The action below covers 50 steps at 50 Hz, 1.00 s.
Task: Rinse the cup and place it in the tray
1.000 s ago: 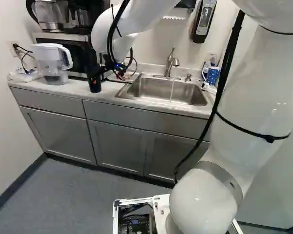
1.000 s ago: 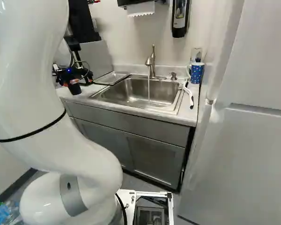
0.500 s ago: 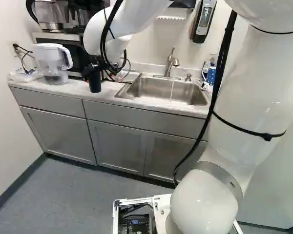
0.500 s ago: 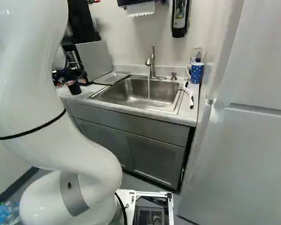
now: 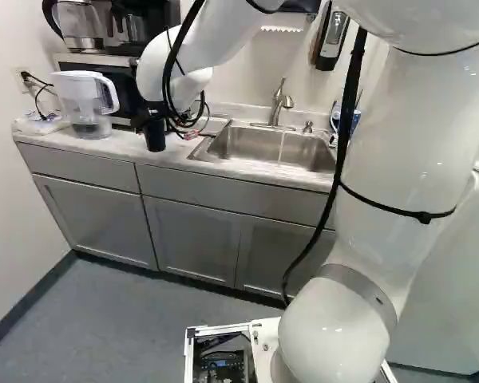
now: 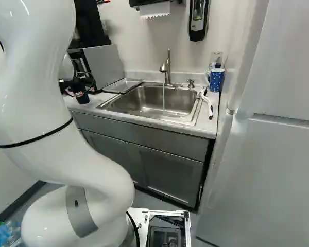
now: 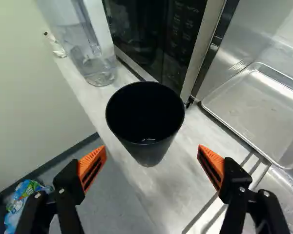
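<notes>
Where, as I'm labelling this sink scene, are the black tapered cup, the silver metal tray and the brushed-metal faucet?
Black tapered cup [image 7: 145,119]: wrist view, its dark inside.
Silver metal tray [image 7: 259,109]: wrist view, its flat bottom.
Brushed-metal faucet [image 6: 168,71]: right base view, its upright body.

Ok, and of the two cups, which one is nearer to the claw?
The plain black cup, standing on the counter just ahead of the open claw. The blue cup with white dots stands across the sink.
</notes>
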Tool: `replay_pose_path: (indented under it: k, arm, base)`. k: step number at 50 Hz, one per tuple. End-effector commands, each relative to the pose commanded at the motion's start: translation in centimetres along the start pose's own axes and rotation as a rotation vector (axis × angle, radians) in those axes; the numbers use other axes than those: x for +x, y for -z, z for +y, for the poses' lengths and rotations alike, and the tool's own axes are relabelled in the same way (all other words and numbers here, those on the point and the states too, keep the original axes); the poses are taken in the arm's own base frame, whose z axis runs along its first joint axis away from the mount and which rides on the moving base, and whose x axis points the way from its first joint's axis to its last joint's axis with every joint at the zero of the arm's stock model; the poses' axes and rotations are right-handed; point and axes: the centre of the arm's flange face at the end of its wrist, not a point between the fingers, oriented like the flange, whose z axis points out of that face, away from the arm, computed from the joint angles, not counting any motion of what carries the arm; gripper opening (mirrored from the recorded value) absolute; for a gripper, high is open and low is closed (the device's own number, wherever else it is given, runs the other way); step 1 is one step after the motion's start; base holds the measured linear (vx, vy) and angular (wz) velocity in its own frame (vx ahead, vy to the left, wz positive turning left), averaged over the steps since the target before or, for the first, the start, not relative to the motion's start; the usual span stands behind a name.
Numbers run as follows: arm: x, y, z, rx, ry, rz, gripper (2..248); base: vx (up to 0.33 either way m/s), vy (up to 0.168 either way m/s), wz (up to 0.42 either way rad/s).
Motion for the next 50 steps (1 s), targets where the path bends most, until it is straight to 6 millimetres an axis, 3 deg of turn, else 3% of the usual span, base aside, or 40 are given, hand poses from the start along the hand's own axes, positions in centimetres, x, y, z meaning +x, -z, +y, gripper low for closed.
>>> replay_pose_path:
  k: [50]
  arm:
    - [-2.5,-2.6,-1.1,0.016,0.01,0.17,247]
  base:
    - [0.0,0.0,0.0]
